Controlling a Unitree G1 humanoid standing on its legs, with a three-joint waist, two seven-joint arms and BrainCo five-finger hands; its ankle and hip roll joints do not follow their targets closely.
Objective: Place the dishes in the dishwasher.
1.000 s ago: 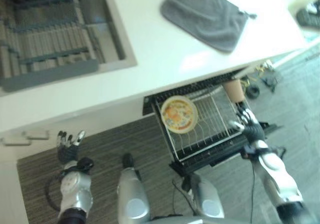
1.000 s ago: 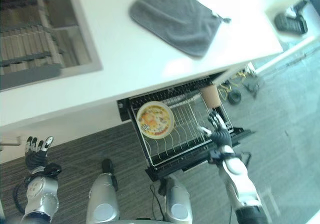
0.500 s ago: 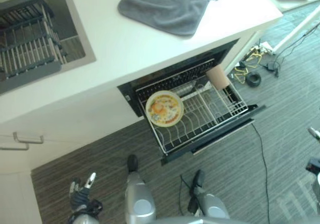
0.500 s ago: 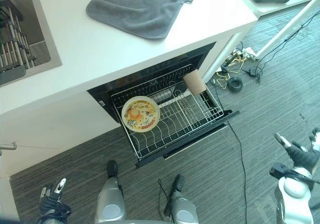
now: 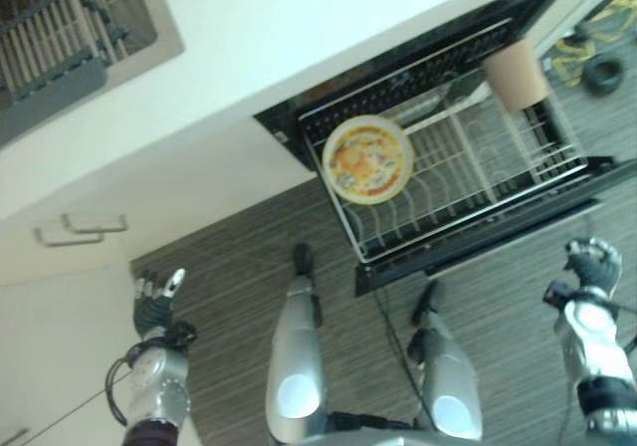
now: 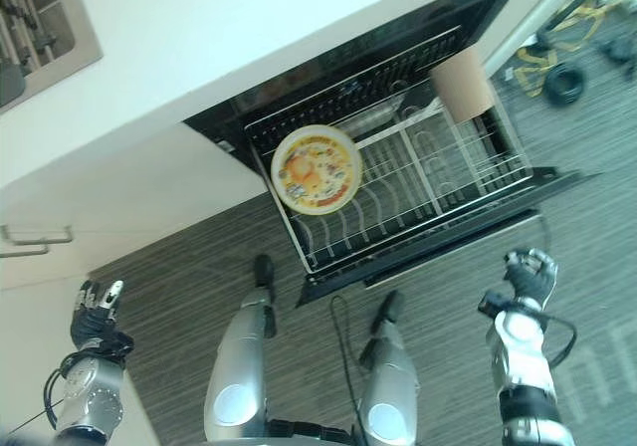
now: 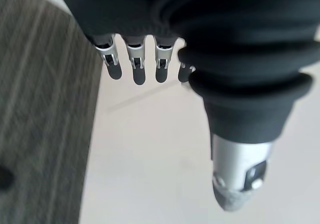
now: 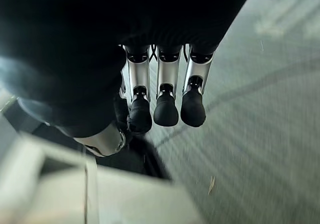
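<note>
The left hand (image 5: 154, 302) hangs over the striped floor (image 5: 229, 287), its fingers (image 7: 136, 69) straight and slightly apart, holding nothing, a pale cabinet front (image 7: 150, 159) beyond their tips. The right hand (image 6: 528, 277) is low over the floor too, fingers (image 8: 167, 101) loosely curled and empty. Well beyond both sets of fingertips, the dishwasher rack (image 6: 418, 207) is pulled out under the white counter (image 6: 249, 28). A yellow patterned plate (image 6: 317, 168) stands tilted in its tines on the left-hand side, and a tan cup (image 6: 462, 83) sits at the far corner, well apart from the plate. Farthest off, a sink (image 5: 70, 28) with a dish rack is set in the counter.
</note>
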